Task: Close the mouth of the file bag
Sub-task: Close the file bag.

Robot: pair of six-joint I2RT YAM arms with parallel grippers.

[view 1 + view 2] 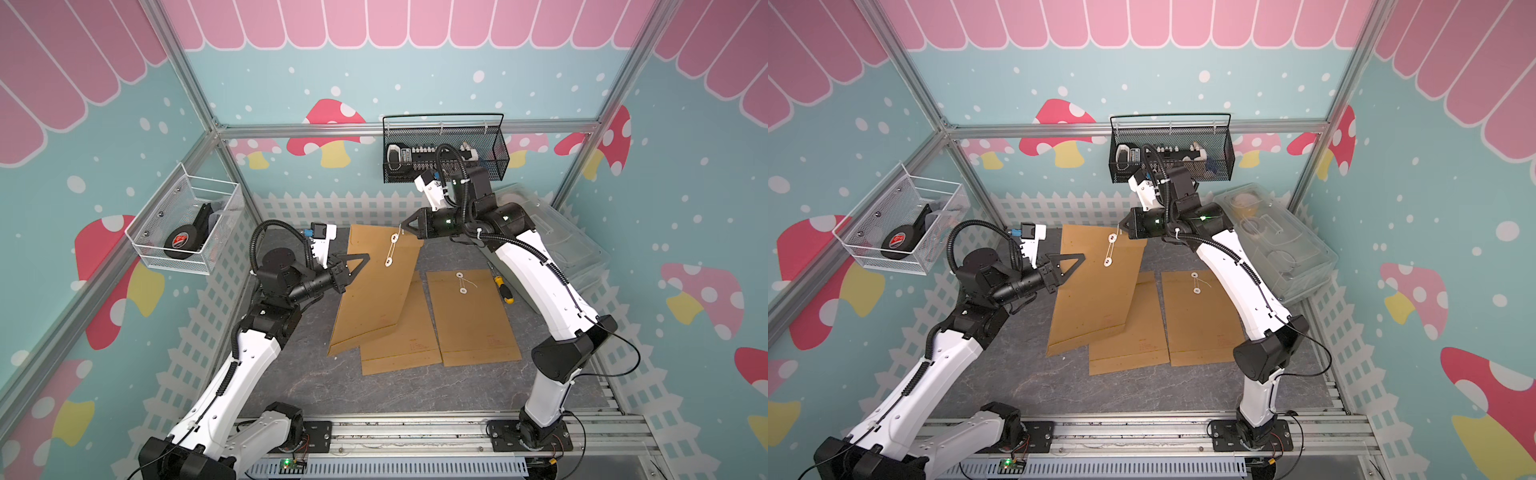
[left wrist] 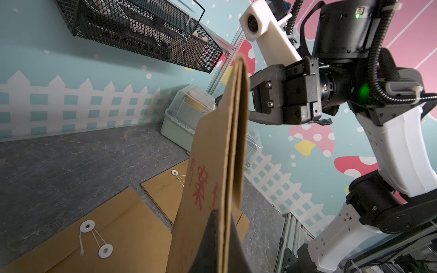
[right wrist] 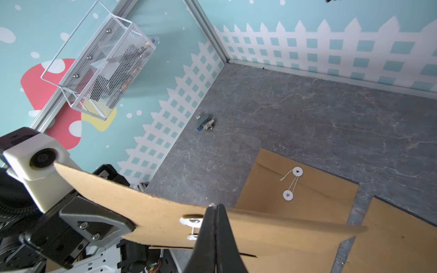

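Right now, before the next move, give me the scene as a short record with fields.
Held file bag: mouth end lifted, tilted
Left pincer: shut on its side edge
Right pincer: shut by the upper disc, seemingly pinching the string
Middle file bag: flat, partly beneath the held one
Right file bag: flat on the table
Screwdriver: on the table beside the right file bag

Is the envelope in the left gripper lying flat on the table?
No: the left gripper holds the envelope tilted, with its top end raised well above the table.
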